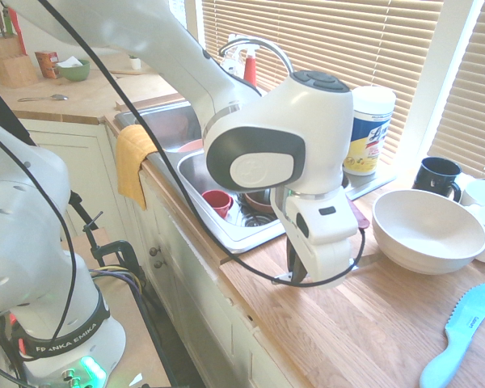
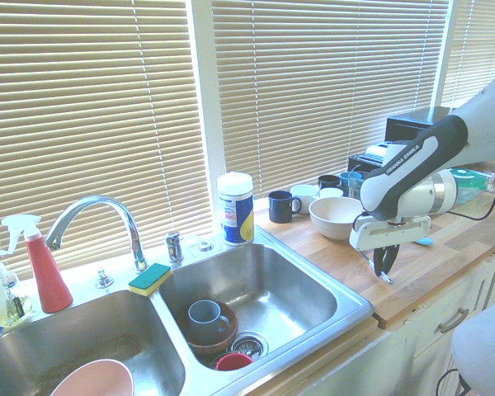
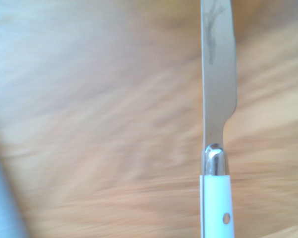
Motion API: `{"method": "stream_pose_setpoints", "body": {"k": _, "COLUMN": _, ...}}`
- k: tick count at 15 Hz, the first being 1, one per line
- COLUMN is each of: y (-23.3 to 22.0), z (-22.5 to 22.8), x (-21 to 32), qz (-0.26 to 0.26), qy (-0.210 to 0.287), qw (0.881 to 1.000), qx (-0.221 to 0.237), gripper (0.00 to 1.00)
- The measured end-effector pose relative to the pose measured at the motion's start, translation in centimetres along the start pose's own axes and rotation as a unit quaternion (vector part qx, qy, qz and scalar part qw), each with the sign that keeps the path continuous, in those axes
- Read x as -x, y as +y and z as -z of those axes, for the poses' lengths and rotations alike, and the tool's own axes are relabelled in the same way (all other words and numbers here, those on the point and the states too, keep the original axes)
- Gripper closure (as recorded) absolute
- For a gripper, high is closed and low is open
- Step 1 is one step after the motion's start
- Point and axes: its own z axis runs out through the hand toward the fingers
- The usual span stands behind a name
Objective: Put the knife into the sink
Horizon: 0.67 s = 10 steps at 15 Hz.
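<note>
The white arm reaches across the front of the sink (image 2: 268,293) and bends down at the wrist, so the gripper (image 2: 384,268) points straight at the wooden counter (image 1: 372,323) just right of the basin. From where I stand its dark fingers (image 1: 294,264) hang above the wood, drawn close together and clamped on the knife (image 3: 217,148). In the wrist view the white handle rises from the bottom edge and the silvery blade runs on over the blurred wood grain; a metal tip shows under the gripper in the first exterior view, near the counter's front edge. The knife is over the counter, not in the sink. A big white bowl (image 1: 428,230) sits just beyond the gripper, a dark mug (image 1: 438,176) behind it, and a teal plastic knife (image 1: 461,331) lies well apart, off to the right. The basin holds a grey cup (image 2: 205,318) in a brown bowl.
</note>
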Motion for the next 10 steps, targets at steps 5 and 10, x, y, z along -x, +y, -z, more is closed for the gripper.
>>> {"method": "stream_pose_setpoints", "body": {"k": 5, "y": -5.6, "z": 4.5, "x": 7.5, "qz": 0.064, "qy": 0.008, "qw": 0.998, "qx": -0.022, "gripper": 1.0}}
{"method": "stream_pose_setpoints", "body": {"k": 10, "y": -12.7, "z": 4.4, "x": 20.1, "qz": 0.132, "qy": 0.033, "qw": 0.99, "qx": -0.031, "gripper": 1.0}}
